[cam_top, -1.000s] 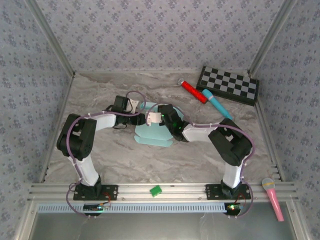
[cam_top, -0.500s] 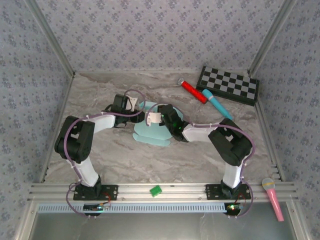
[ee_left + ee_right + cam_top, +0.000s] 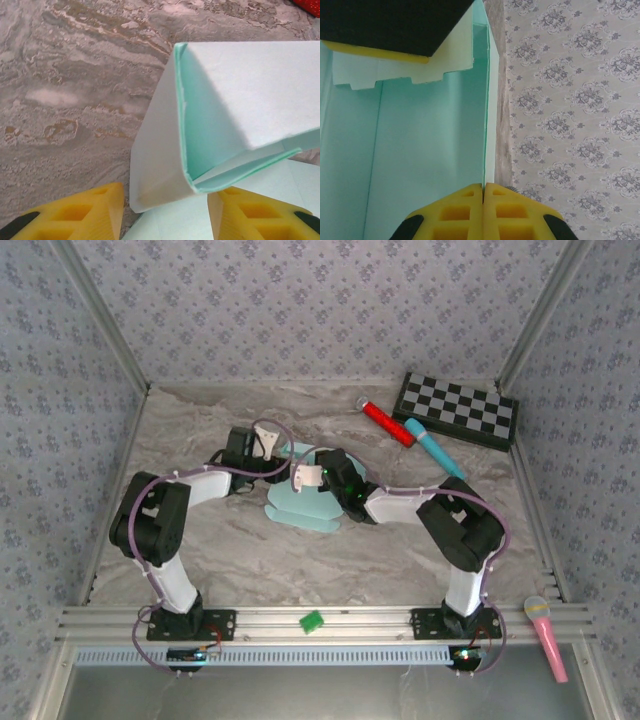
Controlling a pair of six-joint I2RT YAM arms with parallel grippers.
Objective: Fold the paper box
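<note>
Top external view: the paper box (image 3: 300, 508), a pale blue sheet, lies at the middle of the table (image 3: 200, 540), its long axis running roughly twelve to six o'clock. The right pincer (image 3: 302, 477) sits over it, pressed together on a thin upright wall (image 3: 489, 100). The left pincer (image 3: 267, 437), at the box's eleven o'clock, straddles a raised flap (image 3: 235, 95), half spread. Whether it clamps the flap is unclear. Both arms are about equally near.

The left arm (image 3: 200, 485) and right arm (image 3: 400, 502) meet over the paper box (image 3: 295, 510) on the marble table (image 3: 250, 560).
</note>
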